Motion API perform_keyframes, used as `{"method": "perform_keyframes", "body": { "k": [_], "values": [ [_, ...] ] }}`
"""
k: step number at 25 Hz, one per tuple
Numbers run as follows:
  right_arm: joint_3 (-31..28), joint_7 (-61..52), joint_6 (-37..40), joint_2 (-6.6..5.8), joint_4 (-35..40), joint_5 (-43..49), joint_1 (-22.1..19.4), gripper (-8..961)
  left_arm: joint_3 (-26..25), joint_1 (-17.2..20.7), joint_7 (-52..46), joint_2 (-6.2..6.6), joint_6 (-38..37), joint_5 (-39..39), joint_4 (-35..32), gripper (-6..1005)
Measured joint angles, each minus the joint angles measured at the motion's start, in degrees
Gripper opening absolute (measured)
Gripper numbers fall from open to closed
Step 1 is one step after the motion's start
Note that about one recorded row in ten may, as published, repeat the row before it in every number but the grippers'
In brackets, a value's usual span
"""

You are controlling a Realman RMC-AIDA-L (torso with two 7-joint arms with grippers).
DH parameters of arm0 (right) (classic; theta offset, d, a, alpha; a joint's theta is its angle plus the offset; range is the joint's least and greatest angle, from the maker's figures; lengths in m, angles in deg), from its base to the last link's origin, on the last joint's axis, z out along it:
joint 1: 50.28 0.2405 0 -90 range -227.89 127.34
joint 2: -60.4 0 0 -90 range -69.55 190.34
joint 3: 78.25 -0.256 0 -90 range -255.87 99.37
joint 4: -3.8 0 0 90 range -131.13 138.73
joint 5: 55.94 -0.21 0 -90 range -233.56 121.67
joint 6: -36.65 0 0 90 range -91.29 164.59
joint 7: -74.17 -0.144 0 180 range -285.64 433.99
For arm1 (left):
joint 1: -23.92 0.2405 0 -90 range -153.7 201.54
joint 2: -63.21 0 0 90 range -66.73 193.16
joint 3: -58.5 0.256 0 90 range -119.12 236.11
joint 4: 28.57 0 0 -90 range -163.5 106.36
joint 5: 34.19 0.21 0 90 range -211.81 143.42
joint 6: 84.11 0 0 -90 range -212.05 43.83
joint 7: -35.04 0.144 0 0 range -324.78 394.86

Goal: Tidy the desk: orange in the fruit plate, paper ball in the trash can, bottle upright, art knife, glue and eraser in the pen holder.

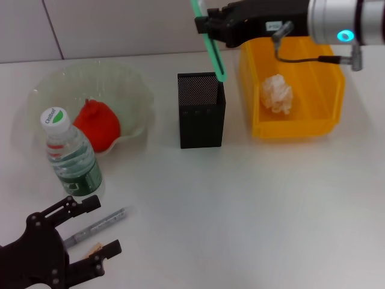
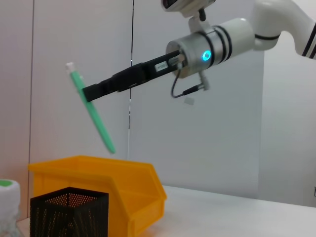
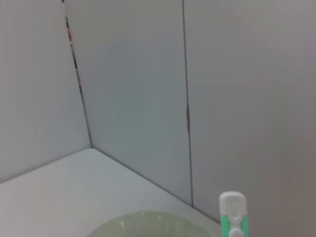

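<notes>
My right gripper (image 1: 207,27) is clamped on the green art knife (image 1: 210,45), held tilted above the black mesh pen holder (image 1: 201,117), its lower tip over the holder's back corner. Beside the holder stands the yellow trash can (image 1: 301,123) with the paper ball (image 1: 277,93) inside. On the holder's other side, the orange (image 1: 97,124) sits in the fruit plate (image 1: 129,84); the upright bottle (image 1: 71,153) shows green lettering I cannot read. My left gripper (image 1: 81,232) hovers spread open over a grey pen-like item (image 1: 99,226).
</notes>
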Motion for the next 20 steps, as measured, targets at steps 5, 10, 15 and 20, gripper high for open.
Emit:
{"method": "perform_keyframes", "body": {
  "k": [5, 10, 15, 20],
  "values": [
    [3.71, 2.34, -6.79, -0.08, -3.68, 0.24, 0.61, 169, 0.0, 0.0, -0.69, 0.24, 0.05, 0.15, -0.1, 731],
    [7.04, 4.59, -12.79, -0.07, -7.06, 0.13, 0.64, 182, 0.0, -0.01, -1.1, 0.29, 0.03, 0.15, -0.22, 730],
    [10.05, 5.83, -16.58, -0.04, -9.33, 0.1, 0.74, 199, 0.03, -0.11, -1.41, 0.23, -0.31, 0.15, -0.34, 728],
    [12.71, 7.28, -20.91, -0.02, -11.7, 0.0, 0.9, 216, 0.09, -0.17, -2.49, 0.23, -0.36, 0.16, -0.33, 726]
  ]
}}
